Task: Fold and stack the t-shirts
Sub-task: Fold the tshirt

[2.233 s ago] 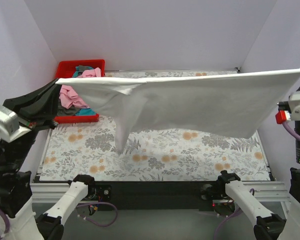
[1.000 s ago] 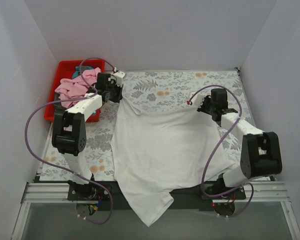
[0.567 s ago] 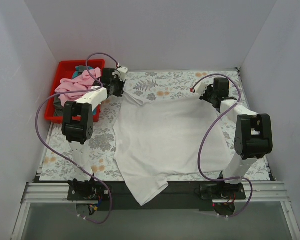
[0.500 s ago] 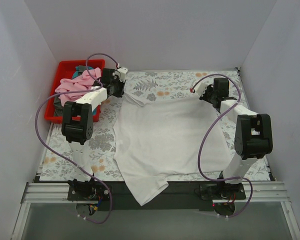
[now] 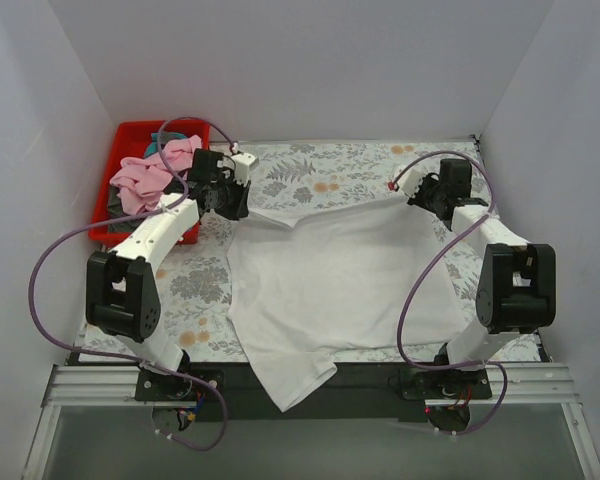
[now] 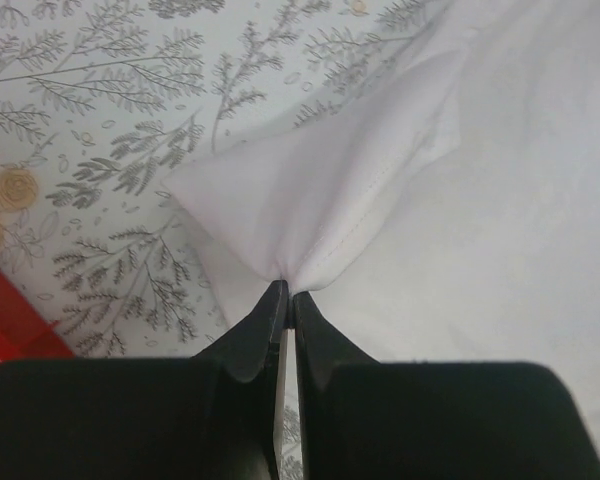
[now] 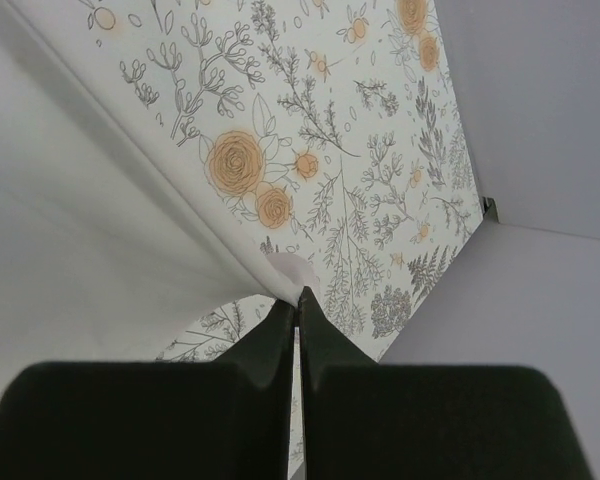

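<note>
A large white t-shirt [image 5: 330, 280] lies spread on the floral table, its lower part hanging over the near edge. My left gripper [image 5: 232, 203] is shut on the shirt's far-left corner; the wrist view shows the white cloth [image 6: 310, 215] pinched at my fingertips [image 6: 287, 300]. My right gripper [image 5: 430, 200] is shut on the far-right corner, with the cloth [image 7: 90, 220] bunched at my fingertips [image 7: 298, 298]. Pink [image 5: 145, 180], teal and grey shirts lie piled in the red bin.
The red plastic bin [image 5: 128, 133] stands at the far left, against the left wall. White walls close in the table at the back and both sides; the right wall [image 7: 540, 330] is close to my right gripper. Purple cables loop above both arms.
The shirt went from held up and stretched wide to lying on the table. In the last half second both grippers shifted a little, the left one nearer and the right one outward, pulling the far edge.
</note>
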`<state>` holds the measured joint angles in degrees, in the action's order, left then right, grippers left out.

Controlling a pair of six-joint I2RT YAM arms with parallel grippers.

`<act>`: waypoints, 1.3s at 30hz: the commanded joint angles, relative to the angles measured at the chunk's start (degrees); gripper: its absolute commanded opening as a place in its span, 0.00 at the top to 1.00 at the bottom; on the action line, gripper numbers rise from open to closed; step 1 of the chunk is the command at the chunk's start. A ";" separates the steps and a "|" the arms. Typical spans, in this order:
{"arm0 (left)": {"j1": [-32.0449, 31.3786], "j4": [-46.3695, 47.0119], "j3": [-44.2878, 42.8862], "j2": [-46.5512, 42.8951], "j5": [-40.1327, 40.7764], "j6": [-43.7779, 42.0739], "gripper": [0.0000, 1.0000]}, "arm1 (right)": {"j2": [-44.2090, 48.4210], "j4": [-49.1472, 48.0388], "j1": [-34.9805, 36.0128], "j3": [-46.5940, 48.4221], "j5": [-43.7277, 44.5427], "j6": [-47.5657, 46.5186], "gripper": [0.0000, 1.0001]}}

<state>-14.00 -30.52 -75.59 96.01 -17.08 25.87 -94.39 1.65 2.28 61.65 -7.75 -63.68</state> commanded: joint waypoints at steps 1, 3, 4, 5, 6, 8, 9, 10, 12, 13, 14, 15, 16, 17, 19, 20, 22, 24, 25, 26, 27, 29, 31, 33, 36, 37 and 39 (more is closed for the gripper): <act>-2.34 -7.87 2.02 -5.73 -2.16 -1.17 1.00 | 2.63 3.00 -0.53 -1.53 -2.10 -2.94 0.99; -3.14 -11.81 2.81 -6.88 -3.22 -1.00 1.00 | 2.89 4.85 -0.61 -1.53 -2.45 -3.47 0.99; -3.75 -13.14 2.99 -7.58 -3.57 -0.91 1.00 | 3.07 5.38 -0.61 -1.79 -2.62 -3.90 0.99; -4.10 -15.16 3.26 -7.94 -4.10 -0.56 1.00 | 3.59 5.99 -0.61 -2.05 -2.88 -4.17 0.99; -4.54 -16.05 3.78 -8.38 -4.27 0.31 1.00 | 3.86 6.17 -0.70 -2.41 -2.97 -4.43 0.99; -4.98 -18.77 4.22 -9.43 -5.59 1.20 1.00 | 4.82 6.43 -0.88 -3.46 -3.24 -5.48 0.99; -5.51 -19.48 4.66 -9.78 -5.68 1.46 1.00 | 5.18 6.52 -1.05 -3.90 -3.24 -5.92 0.99; -5.95 -19.83 5.62 -10.66 -5.68 1.90 1.00 | 5.44 6.70 -1.14 -4.34 -3.24 -6.28 0.99; -6.39 -20.45 6.86 -11.37 -5.42 1.99 1.00 | 6.23 6.96 -1.49 -5.66 -3.33 -7.77 0.99; -6.57 -20.63 7.99 -11.89 -5.51 2.08 1.00 | 6.50 6.96 -1.58 -6.01 -3.33 -8.12 0.99; -6.74 -21.06 8.35 -12.07 -5.77 2.17 1.00 | 6.59 7.14 -1.75 -6.27 -3.15 -8.47 0.99; -6.83 -21.59 8.88 -12.16 -6.12 2.26 1.00 | 6.85 7.23 -1.67 -6.80 -3.24 -8.91 0.99; -7.18 -21.86 9.23 -12.25 -6.82 2.26 1.00 | 6.94 7.31 -1.67 -6.89 -3.24 -9.09 0.99; -7.36 -22.47 9.76 -12.16 -7.35 2.34 1.00 | 7.11 7.49 -1.67 -7.07 -3.24 -9.27 0.99; -7.53 -22.91 10.03 -12.07 -9.45 2.52 1.00 | 7.20 7.84 -1.76 -7.07 -3.15 -9.53 0.99; -7.53 -23.44 10.29 -11.81 -9.72 3.04 1.00 | 7.20 8.10 -1.76 -7.07 -3.15 -9.62 0.99; -7.45 -23.88 10.38 -10.84 -10.16 3.40 1.00 | 7.20 8.89 -1.76 -7.24 -3.24 -10.23 0.99; -7.53 -23.62 11.25 -10.40 -9.73 3.75 1.00 | 7.38 9.33 -1.76 -7.94 -3.33 -10.59 0.99; -7.45 -23.53 11.52 -10.14 -9.46 3.84 1.00 | 7.46 9.77 -1.76 -8.21 -3.41 -11.20 0.99; -7.45 -23.27 11.78 -10.14 -9.11 3.75 1.00 | 7.55 10.04 -1.76 -8.65 -3.41 -11.38 0.99; -7.53 -23.09 12.04 -9.79 -8.94 3.75 1.00 | 7.55 10.21 -1.67 -8.82 -3.41 -11.55 0.99; -7.53 -22.65 12.31 -9.79 -8.41 3.75 1.00 | 7.73 10.74 -1.76 -9.79 -3.24 -12.08 0.99; -7.53 -22.48 12.75 -9.52 -8.32 3.66 1.00 | 7.82 11.01 -1.67 -10.32 -2.89 -12.26 0.99; -7.45 -22.47 13.01 -9.26 -8.14 3.40 1.00 | 7.99 11.18 -1.67 -11.02 -2.45 -12.69 0.99; -7.53 -22.47 13.19 -9.08 -8.14 2.96 1.00 | 7.99 11.36 -1.67 -11.29 -2.45 -13.14 0.99; -7.45 -22.56 13.19 -9.08 -8.06 2.87 1.00 | 7.99 11.53 -1.67 -11.37 -2.45 -13.14 0.99; -7.53 -22.74 13.36 -9.00 -8.14 2.70 1.00 | 7.99 11.45 -1.76 -11.11 -2.45 -13.31 0.99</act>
<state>-21.23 -52.93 -62.48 87.09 -24.88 29.21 -88.40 12.10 0.75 50.46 -9.98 -74.48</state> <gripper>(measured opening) 0.021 0.022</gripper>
